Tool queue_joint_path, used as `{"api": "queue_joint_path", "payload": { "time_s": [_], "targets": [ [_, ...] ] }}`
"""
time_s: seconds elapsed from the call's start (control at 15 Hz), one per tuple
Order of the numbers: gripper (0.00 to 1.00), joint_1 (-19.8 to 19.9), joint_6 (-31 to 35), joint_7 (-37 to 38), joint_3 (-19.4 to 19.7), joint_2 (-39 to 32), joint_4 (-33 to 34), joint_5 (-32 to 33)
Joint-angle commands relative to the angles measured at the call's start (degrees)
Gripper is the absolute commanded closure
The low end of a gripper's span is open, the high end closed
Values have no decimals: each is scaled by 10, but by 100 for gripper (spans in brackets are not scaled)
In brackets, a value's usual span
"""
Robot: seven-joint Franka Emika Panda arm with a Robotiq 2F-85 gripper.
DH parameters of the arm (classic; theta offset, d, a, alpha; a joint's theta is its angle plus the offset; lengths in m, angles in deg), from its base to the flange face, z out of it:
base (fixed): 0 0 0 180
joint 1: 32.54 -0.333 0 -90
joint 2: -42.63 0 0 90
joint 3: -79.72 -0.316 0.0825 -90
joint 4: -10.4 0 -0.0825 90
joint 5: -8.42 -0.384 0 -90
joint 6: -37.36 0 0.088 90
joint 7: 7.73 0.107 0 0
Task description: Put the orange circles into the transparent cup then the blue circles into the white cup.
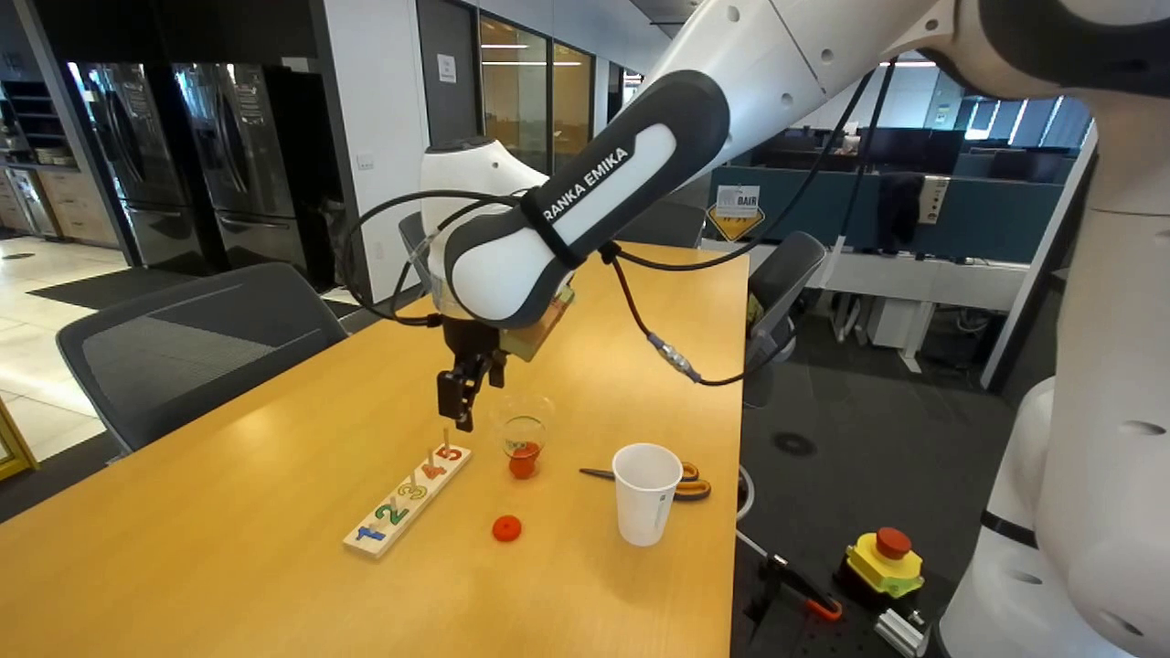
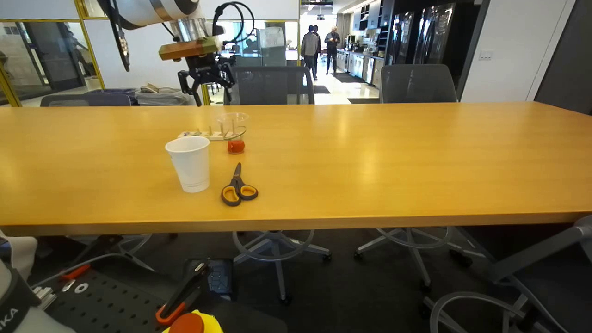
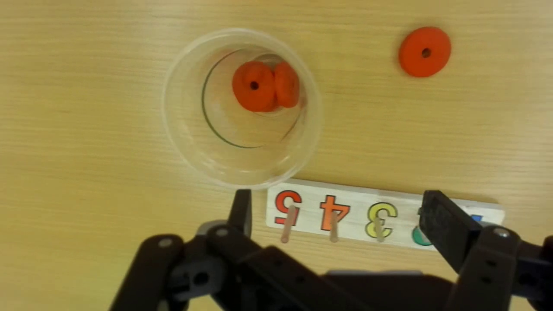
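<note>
The pincer point(image 2: 214, 95) hangs above the table point(image 2: 393, 162), pointing down, its 2 fingers point(image 3: 447, 233) spread wide apart. In the wrist view the clear cup point(image 3: 185, 125) stands upright just ahead of the pincer and lower, nearer to 1 finger than the other. At least 2 orange discs point(image 3: 255, 98) lie inside at the bottom: 1 shows its face and centre hole, another is tipped on its edge against it; I cannot tell whether more lie underneath. A separate orange disc point(image 3: 415, 59) rests flat on the table, ahead of the pincer on the side of the other finger, and farther from the pincer than the clear cup is. The number board point(image 3: 356, 216) lies lower than the pincer, its upright pegs point(image 3: 334, 230) partly showing between the fingers; its end marked 5 is nearest the pincer, its end marked 1 farthest. In both exterior views the white cup point(image 2: 192, 166) stands upright, well apart from the pincer and farther from it than the clear cup. The scissors point(image 2: 237, 182) lie just beside the white cup, also well apart from the pincer.
</note>
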Motion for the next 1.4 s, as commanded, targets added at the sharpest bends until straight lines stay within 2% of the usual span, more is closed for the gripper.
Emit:
{"api": "queue_joint_path", "payload": {
  "time_s": [0.0, 0.2, 0.4, 0.6, 1.0, 1.33],
  "targets": [
    [0, -12, 25, -53, -30, 64, -73, -25],
    [0, -29, -3, -35, -54, 81, -97, -66],
    [0, -47, -18, 65, -69, 79, -113, -90],
    [0, -56, 7, 171, -74, 60, -115, -86],
    [0, -58, 69, 373, -43, 13, -105, -25],
    [0, -58, 82, 502, -2, -2, -108, 19]
  ]
}}
